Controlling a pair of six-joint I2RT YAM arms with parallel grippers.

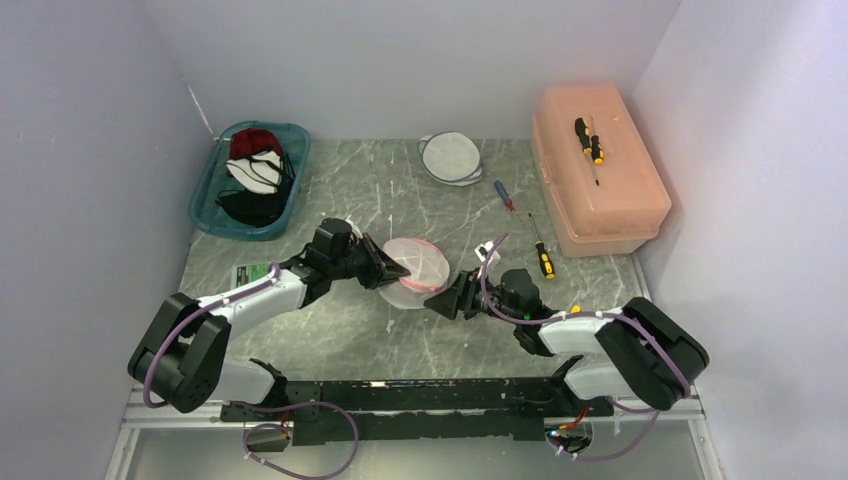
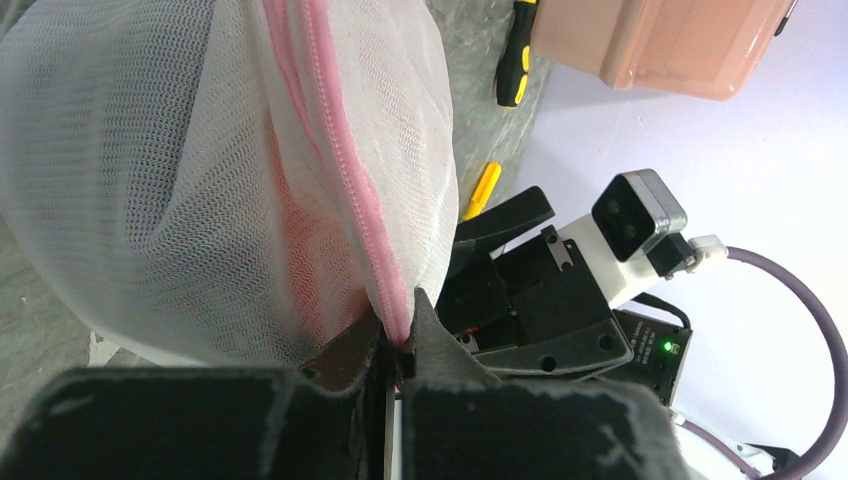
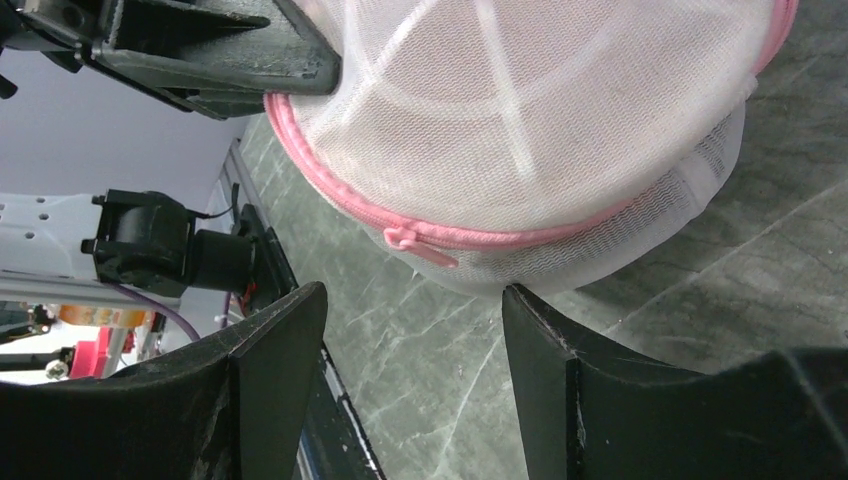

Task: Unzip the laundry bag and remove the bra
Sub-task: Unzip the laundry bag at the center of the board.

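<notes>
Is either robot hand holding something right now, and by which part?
The left gripper pinches the mesh laundry bag at its pink zipper seam; the right gripper is open, holding nothing.

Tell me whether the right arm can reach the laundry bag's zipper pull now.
Probably yes: the right pincer is open and the zipper pull sits just ahead of its gap with nothing between.

The laundry bag [image 3: 540,150] blocks the way ahead of the right gripper [image 3: 412,295]; bare table [image 3: 700,250] shows between its spread jaws.
</notes>
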